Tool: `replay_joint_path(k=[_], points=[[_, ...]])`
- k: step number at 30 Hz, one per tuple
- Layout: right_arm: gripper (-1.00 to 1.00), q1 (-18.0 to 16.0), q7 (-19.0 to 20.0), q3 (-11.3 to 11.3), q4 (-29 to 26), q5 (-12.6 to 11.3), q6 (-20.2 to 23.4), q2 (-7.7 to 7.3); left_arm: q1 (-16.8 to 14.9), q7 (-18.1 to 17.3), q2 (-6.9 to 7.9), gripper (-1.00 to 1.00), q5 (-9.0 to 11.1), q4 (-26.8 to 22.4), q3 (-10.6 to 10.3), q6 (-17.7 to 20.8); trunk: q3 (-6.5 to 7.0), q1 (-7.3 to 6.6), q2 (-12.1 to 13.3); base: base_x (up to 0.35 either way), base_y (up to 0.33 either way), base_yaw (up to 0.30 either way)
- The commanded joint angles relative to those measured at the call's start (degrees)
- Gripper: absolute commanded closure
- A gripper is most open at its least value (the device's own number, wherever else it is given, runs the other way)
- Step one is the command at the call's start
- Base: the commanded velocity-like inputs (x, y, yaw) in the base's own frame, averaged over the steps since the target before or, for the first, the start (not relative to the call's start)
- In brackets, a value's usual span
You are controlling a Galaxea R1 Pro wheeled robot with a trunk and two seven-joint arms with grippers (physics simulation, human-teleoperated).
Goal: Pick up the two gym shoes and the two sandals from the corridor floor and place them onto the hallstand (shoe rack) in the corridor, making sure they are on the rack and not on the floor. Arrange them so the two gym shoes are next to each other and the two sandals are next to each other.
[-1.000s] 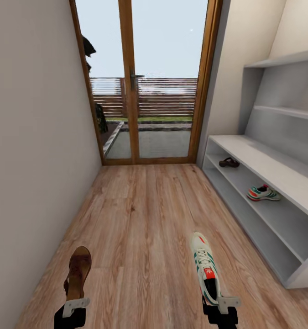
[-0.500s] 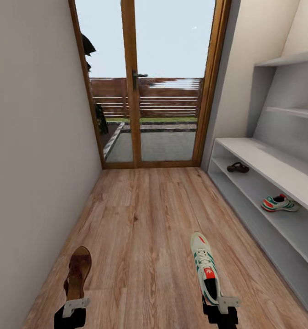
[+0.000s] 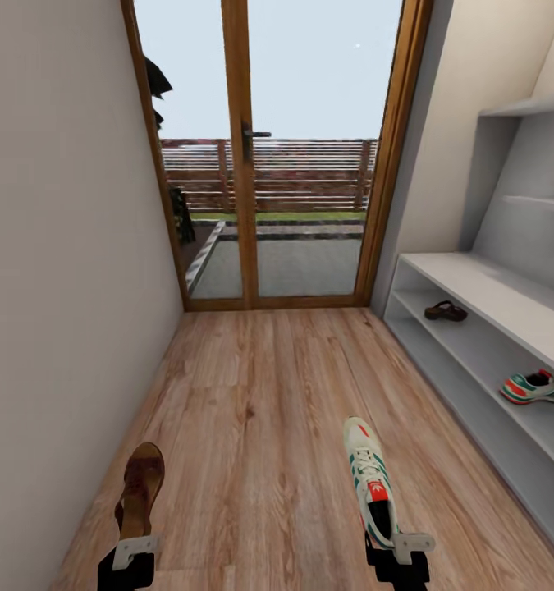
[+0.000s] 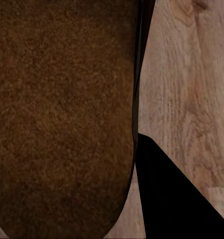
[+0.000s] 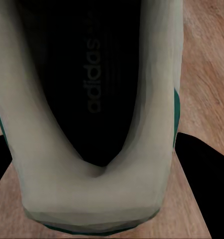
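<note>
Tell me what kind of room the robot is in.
Most likely a home entrance corridor: narrow light-brown wood plank floor, wood-framed glass door facing an outdoor fence, and a pale-grey shoe rack with a dark brown sandal and a white-green sneaker.

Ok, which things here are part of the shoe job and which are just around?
Job:
sandal in the left gripper
sneaker in the right gripper
sandal on the rack
sneaker on the rack
shoe rack
wood floor

Just around:
glass door
wall shelves
</note>
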Motion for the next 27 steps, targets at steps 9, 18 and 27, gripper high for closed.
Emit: replay_joint_path(k=[9,18,27], points=[[1.00,-0.04,-0.23,0.51,0.00,-0.65,-0.21,-0.02,-0.03,-0.20,-0.02,1.00,-0.21,0.06,0.28,-0.15,-0.05,0.02,-0.02,0.336,0.111,0.000],[1.00,-0.04,-0.35,0.47,-0.07,-0.67,-0.27,-0.05,-0.03,-0.20,-0.02,1.00,-0.23,0.10,0.28,-0.15,0.15,0.02,-0.02,0.336,0.111,-0.142],[1.00,-0.04,-0.26,0.51,0.01,-0.67,-0.27,-0.06,-0.01,-0.22,-0.02,1.00,-0.25,0.10,0.28,-0.15,0.47,0.02,-0.02,0.336,0.111,-0.231]])
